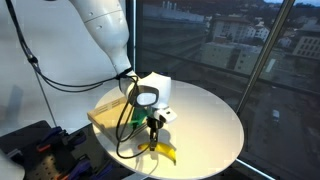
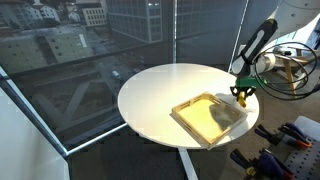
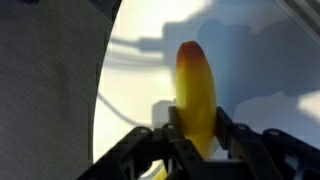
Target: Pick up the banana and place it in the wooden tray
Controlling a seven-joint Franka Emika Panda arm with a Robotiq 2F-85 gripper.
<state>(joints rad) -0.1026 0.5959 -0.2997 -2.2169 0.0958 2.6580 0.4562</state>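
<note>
The yellow banana (image 3: 195, 80) fills the middle of the wrist view, standing up between my two black fingers. My gripper (image 3: 198, 128) presses it on both sides and is shut on it. In an exterior view the gripper (image 1: 153, 130) points straight down near the front edge of the round white table (image 1: 215, 115), and the banana (image 1: 165, 152) is held in it, a little above the table. The wooden tray (image 1: 103, 117) lies right behind the gripper, partly hidden by the arm. In an exterior view the tray (image 2: 208, 118) is plainly seen, with the gripper (image 2: 241, 97) at its far right corner.
The table's edge (image 2: 130, 110) is close to the banana. Cables (image 1: 125, 135) hang from the wrist beside the tray. Black equipment (image 1: 35, 150) stands off the table, and tall windows (image 2: 80, 60) surround it.
</note>
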